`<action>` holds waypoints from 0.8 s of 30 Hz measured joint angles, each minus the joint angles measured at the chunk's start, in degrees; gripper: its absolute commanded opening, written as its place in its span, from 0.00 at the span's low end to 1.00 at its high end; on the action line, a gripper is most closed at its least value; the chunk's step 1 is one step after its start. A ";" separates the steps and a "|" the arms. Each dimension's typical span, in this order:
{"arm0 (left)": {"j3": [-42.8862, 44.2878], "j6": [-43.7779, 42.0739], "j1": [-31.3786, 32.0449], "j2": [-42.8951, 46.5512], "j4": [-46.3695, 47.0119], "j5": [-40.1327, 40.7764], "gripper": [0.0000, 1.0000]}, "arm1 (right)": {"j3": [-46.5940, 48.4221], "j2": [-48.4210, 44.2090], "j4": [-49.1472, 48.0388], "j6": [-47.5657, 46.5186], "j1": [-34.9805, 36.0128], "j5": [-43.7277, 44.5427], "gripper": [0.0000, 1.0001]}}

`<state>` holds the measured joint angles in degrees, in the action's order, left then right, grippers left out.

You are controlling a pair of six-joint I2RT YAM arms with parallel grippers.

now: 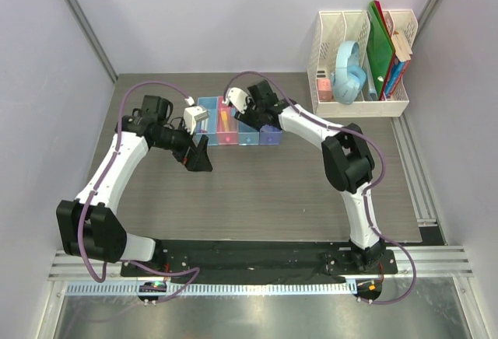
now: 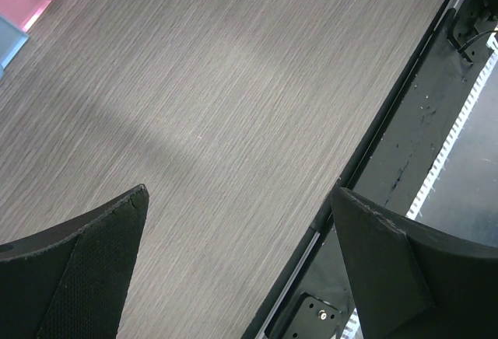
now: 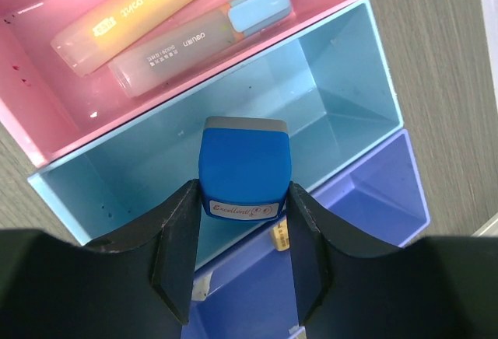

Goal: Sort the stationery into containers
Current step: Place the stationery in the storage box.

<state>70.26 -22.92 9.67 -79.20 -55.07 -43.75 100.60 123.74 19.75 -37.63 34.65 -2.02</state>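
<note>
Fingers on the right arm, the right fingers (image 3: 175,253), stand partly closed and pinch the blue wedge-shaped piece (image 3: 245,168) by its two sides, its labelled end between the pads. The piece hangs above the row of containers, over the open inside of the light blue bin (image 3: 327,82), which joins the purple-blue bin (image 3: 373,199). Next door, the pink bin (image 3: 31,121) holds the yellow marker (image 3: 132,20) and the pale blue stick (image 3: 202,40).

The left fingers (image 2: 78,269) are spread wide and hold nothing, hovering over bare desk (image 2: 233,106).

The main risk is the release point. Let go too close to the shared wall, the piece could strike the rim and tip into either bin, or bounce out onto the desk. The grip also looks confined to one end, so the piece might pivot or slide if the arm jolts.
</note>
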 measured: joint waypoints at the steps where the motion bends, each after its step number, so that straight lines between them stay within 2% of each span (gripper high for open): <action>1: 0.00 0.00 0.00 0.00 0.00 0.00 1.00 | 0.20 0.28 0.07 -0.09 0.00 0.02 0.27; 6: 0.00 0.00 0.00 0.00 0.00 0.00 1.00 | 0.83 1.53 0.11 -1.09 0.00 0.07 0.32; 11: 0.00 0.00 0.00 0.00 0.00 -0.02 1.00 | 1.36 2.54 0.07 -1.97 0.00 0.39 0.58; 14: 0.00 0.00 -0.02 0.00 0.00 -0.04 1.00 | 1.70 2.91 -0.07 -2.80 0.00 0.61 0.65; 17: 0.00 0.00 -0.02 -0.02 0.00 -0.26 1.00 | 2.36 3.15 -0.04 -3.19 0.00 0.85 0.69; 24: 0.00 0.00 0.00 -0.02 0.00 -0.48 1.00 | 3.02 3.32 -0.07 -3.67 0.00 2.47 0.72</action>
<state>70.26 -22.92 9.67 -79.22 -55.07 -44.23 103.61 127.07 19.68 -41.30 34.65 0.45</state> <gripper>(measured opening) 0.996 0.714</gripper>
